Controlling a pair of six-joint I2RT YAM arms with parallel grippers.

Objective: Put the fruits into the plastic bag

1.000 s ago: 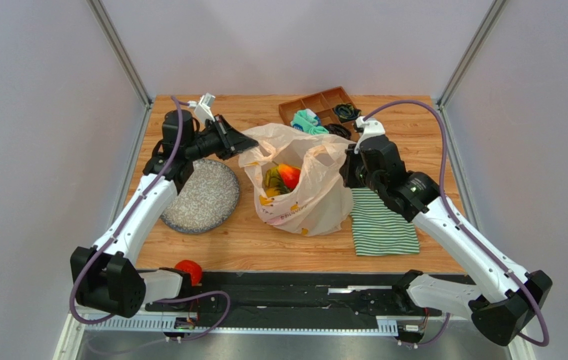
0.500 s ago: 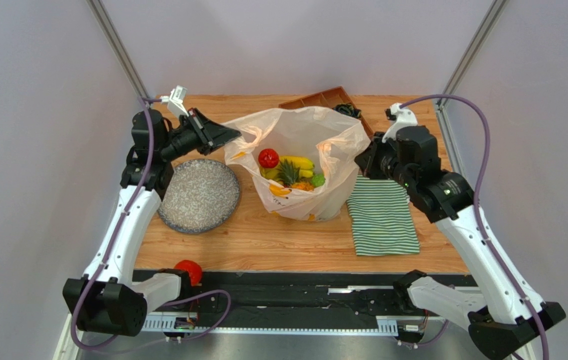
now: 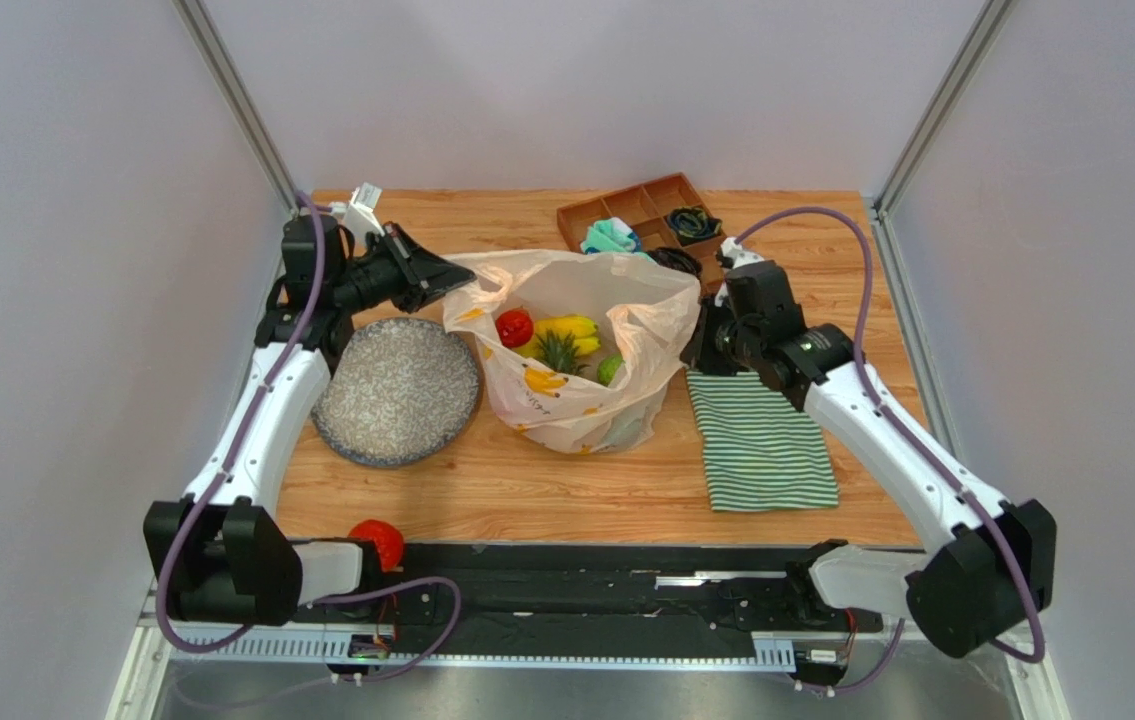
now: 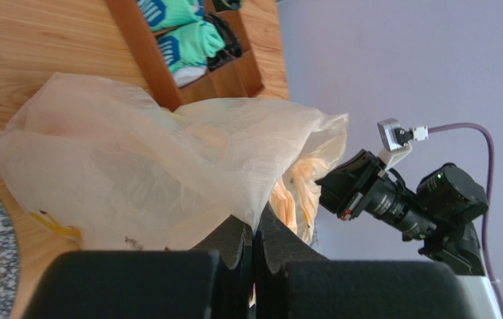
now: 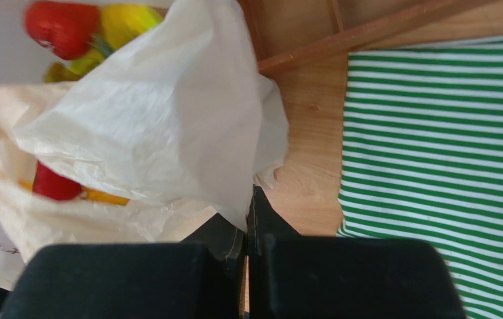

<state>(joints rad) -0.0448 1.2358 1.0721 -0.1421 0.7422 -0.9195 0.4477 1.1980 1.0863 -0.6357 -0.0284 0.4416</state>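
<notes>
The plastic bag (image 3: 588, 402) sits mid-table, cream and crinkly, its mouth held open. Inside it show a red fruit (image 3: 515, 327), a yellow banana (image 3: 570, 326), the pineapple's green crown (image 3: 564, 354) and a green fruit (image 3: 611, 368). My left gripper (image 3: 456, 278) is shut on the bag's left rim; in the left wrist view (image 4: 254, 227) the film is pinched between the pads. My right gripper (image 3: 695, 330) is shut on the bag's right rim, also pinched in the right wrist view (image 5: 246, 223), where a red fruit (image 5: 61, 26) shows. Another red fruit (image 3: 375, 543) lies by the left arm's base.
A grey speckled plate (image 3: 396, 390) lies left of the bag. A green-and-white striped cloth (image 3: 761, 443) lies right of it. A wooden divided tray (image 3: 651, 206) with teal and black cloth bundles stands at the back.
The right gripper has come down with the bag's right rim. The bag, lifted and stretched wide half a second ago, now rests lower on the table with a narrower mouth.
</notes>
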